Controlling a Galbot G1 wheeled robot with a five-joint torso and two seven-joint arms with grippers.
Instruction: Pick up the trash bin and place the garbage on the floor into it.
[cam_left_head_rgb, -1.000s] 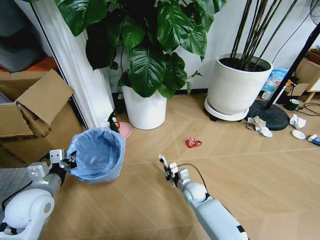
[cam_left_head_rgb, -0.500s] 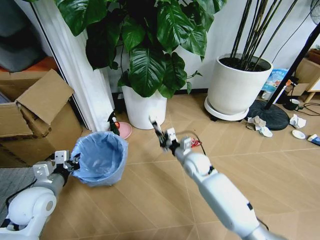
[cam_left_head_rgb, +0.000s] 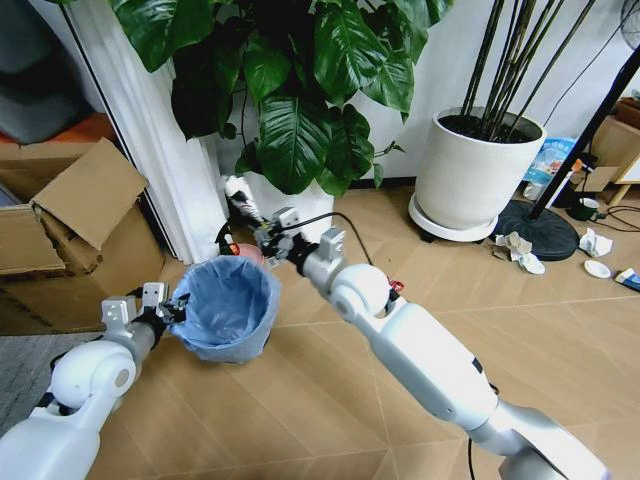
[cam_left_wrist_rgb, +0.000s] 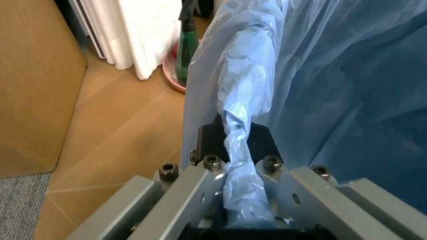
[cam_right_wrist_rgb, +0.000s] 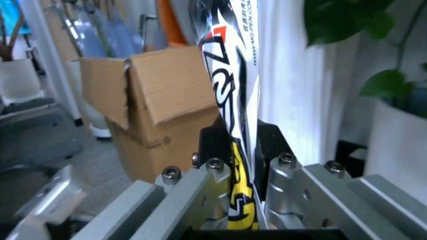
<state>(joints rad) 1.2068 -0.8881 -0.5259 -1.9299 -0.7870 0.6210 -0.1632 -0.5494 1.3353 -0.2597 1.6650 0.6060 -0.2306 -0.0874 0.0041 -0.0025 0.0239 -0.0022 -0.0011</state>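
The trash bin (cam_left_head_rgb: 228, 308), with a crinkly light blue bag (cam_left_wrist_rgb: 333, 75), sits at the lower left of the head view. My left gripper (cam_left_head_rgb: 174, 309) is shut on its left rim, and the bunched bag is pinched between its fingers (cam_left_wrist_rgb: 239, 145). My right gripper (cam_left_head_rgb: 259, 230) reaches across to just beyond the bin's far rim. It is shut on the black-white tube (cam_left_head_rgb: 240, 198), which stands upright in its fingers (cam_right_wrist_rgb: 235, 75). On the floor (cam_left_head_rgb: 560, 350), a red wrapper (cam_left_head_rgb: 397, 286) peeks from behind my right arm. Crumpled paper (cam_left_head_rgb: 517, 246), a white cup (cam_left_head_rgb: 597, 268) and a carton (cam_left_head_rgb: 628, 277) lie far right.
Two white plant pots (cam_left_head_rgb: 290, 222) (cam_left_head_rgb: 474, 178) stand along the back wall. A black lamp base (cam_left_head_rgb: 545, 232) sits beside the right pot. An open cardboard box (cam_left_head_rgb: 70, 225) and a white curtain (cam_left_head_rgb: 165, 160) close off the left. A green bottle (cam_left_wrist_rgb: 187, 45) and a pink dish (cam_left_head_rgb: 248, 258) stand behind the bin.
My right arm has swung up and left from the middle of the floor to the bin's far side, carrying the tube. The left gripper and bin have shifted slightly right.
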